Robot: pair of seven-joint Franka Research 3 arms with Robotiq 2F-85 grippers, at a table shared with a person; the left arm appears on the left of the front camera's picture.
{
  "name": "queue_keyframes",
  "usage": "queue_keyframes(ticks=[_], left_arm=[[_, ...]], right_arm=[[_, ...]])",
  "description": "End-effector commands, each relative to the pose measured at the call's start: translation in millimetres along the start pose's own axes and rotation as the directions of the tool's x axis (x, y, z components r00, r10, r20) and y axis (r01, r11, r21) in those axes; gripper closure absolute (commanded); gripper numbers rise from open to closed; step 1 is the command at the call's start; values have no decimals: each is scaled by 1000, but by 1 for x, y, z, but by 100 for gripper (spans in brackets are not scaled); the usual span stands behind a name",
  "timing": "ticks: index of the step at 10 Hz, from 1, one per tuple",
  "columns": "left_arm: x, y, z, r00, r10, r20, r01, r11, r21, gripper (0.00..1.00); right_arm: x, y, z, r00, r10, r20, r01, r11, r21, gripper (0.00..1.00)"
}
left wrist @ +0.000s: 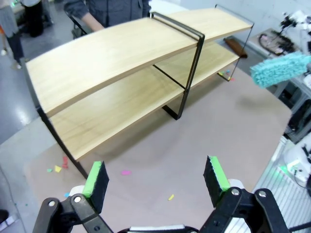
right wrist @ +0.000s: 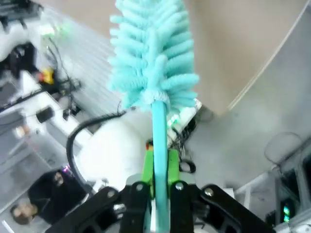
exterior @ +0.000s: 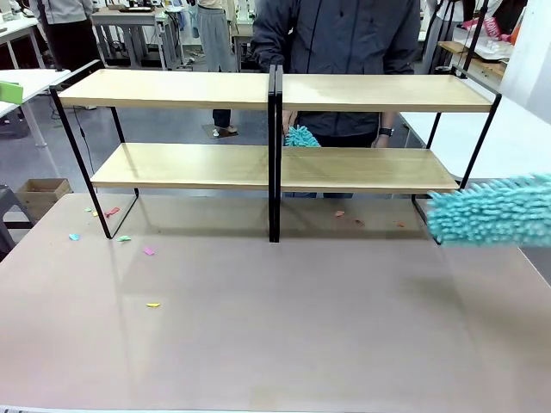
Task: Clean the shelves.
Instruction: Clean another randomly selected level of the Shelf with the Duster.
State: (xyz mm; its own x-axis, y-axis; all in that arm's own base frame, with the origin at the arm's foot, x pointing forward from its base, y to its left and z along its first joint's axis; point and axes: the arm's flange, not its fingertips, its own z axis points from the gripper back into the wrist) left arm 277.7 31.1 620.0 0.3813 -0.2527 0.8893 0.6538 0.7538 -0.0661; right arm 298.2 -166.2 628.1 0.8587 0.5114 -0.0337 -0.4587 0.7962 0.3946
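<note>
The shelves [exterior: 181, 165] stand across the far half of the beige tabletop, two wooden tiers in a black frame with a centre post; the left wrist view takes in the shelves [left wrist: 112, 58] from above. A teal fluffy duster [exterior: 491, 211] reaches in from the right edge, level with the lower board's right end. My right gripper [right wrist: 159, 170] is shut on the duster's teal handle [right wrist: 159, 126]. My left gripper [left wrist: 156, 179] hovers open above the table, in front of the shelves. A person behind the shelves holds a second teal duster [exterior: 300, 136] over the lower board.
Small coloured paper scraps [exterior: 149, 250] lie on the tabletop [exterior: 275, 327] near the shelves' left leg, and a few scraps [exterior: 339, 213] sit under the right half. A cardboard box [exterior: 39, 194] is on the floor at left. White tables flank both sides.
</note>
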Motion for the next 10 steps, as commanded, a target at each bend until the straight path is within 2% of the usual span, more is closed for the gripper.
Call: queue_keyframes(ticks=[1, 2, 3, 4, 5, 10], left_arm=[[0, 1, -1, 1000, 1, 6, -1, 1000, -10, 0], [0, 1, -1, 1000, 1, 6, -1, 1000, -10, 0], [0, 1, -1, 1000, 1, 6, -1, 1000, -10, 0], [0, 1, -1, 1000, 1, 6, -1, 1000, -10, 0], [0, 1, -1, 1000, 1, 6, -1, 1000, -10, 0], [0, 1, -1, 1000, 1, 6, -1, 1000, -10, 0]], right_arm=[[21, -9, 55, 988, -7, -151, -6, 997, -82, 87], [20, -7, 67, 986, -9, -169, -3, 998, -70, 87], [19, -5, 74, 989, -8, -151, 1, 999, -49, 87], [17, -5, 75, 997, -40, -68, 38, 999, -35, 87], [40, 0, 28, 989, -33, -143, 23, 997, -73, 87], [40, 0, 28, 989, -33, -143, 23, 997, -73, 87]])
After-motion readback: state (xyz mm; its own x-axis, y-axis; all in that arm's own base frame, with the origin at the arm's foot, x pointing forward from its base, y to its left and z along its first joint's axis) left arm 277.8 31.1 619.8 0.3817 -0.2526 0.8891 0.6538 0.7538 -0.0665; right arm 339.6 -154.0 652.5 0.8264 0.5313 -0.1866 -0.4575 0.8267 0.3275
